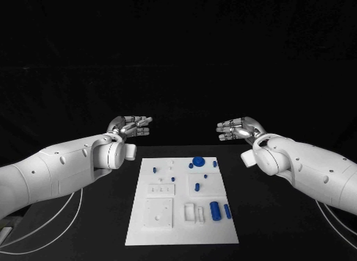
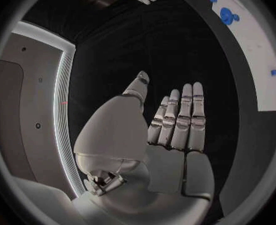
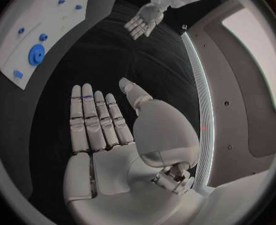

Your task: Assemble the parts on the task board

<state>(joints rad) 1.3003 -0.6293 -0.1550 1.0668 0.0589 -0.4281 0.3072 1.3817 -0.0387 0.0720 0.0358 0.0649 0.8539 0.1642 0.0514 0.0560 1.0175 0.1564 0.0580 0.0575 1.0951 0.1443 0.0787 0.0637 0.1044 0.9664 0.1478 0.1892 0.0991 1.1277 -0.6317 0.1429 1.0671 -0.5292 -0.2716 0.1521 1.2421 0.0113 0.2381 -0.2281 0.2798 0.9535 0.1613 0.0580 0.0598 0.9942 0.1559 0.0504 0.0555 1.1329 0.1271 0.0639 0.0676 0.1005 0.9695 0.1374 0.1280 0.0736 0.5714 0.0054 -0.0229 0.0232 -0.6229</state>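
Observation:
The white task board [image 1: 181, 228] lies flat in the middle of the black table. Small blue parts lie on it: a round disc [image 1: 198, 161] at the far end, a short cylinder [image 1: 214, 210] and a thin peg [image 1: 227, 211] near the front right, and small pieces [image 1: 197, 186] around the middle. My left hand [image 1: 132, 126] hovers beyond the board's far left corner, fingers stretched out, holding nothing. My right hand [image 1: 239, 129] hovers beyond the far right corner, likewise empty with fingers extended. The wrist views show each flat palm [image 2: 175, 135] [image 3: 103, 135] and the board's edge [image 2: 256, 50] [image 3: 25, 60].
Black table surface surrounds the board on all sides. White cables [image 1: 45, 228] trail off the left arm at the table's left, and more cables [image 1: 339, 223] hang at the right. The opposite hand [image 3: 142, 21] appears across the table in the right wrist view.

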